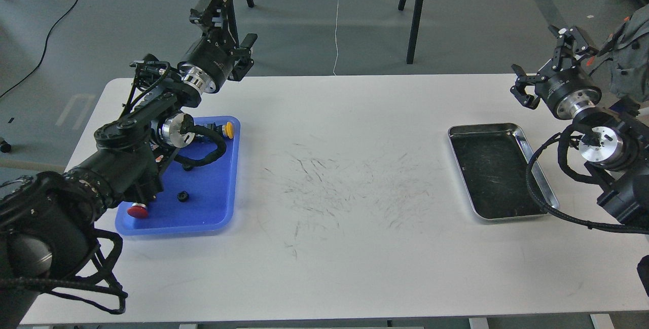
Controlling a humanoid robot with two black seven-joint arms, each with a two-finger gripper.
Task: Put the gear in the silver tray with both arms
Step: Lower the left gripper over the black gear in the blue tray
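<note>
White table (329,268), head view. Silver tray (542,174) lies flat near the right edge, long side running front to back; its dark scratched floor holds nothing. Blue tray (223,202) lies near the left edge, well apart from the silver one.

In the blue tray: one small black gear (182,196) on the floor toward the front; a second small dark gear (188,166) farther back, partly covered by the left arm's cable. A red round part (137,211) sits at the front left corner, partly under the arm. A yellow-capped part (229,129) rests at the back right corner.

Left gripper (230,27) is raised above the table's back left corner, behind the blue tray, fingers spread apart, holding nothing. Left arm crosses over the blue tray's left half.

Right gripper (545,58) is raised near the table's back right corner, behind the silver tray, fingers spread apart, holding nothing.

Centre of the table carries dark scuff marks (345,187). Black stand legs (416,9) on the floor beyond the back edge.
</note>
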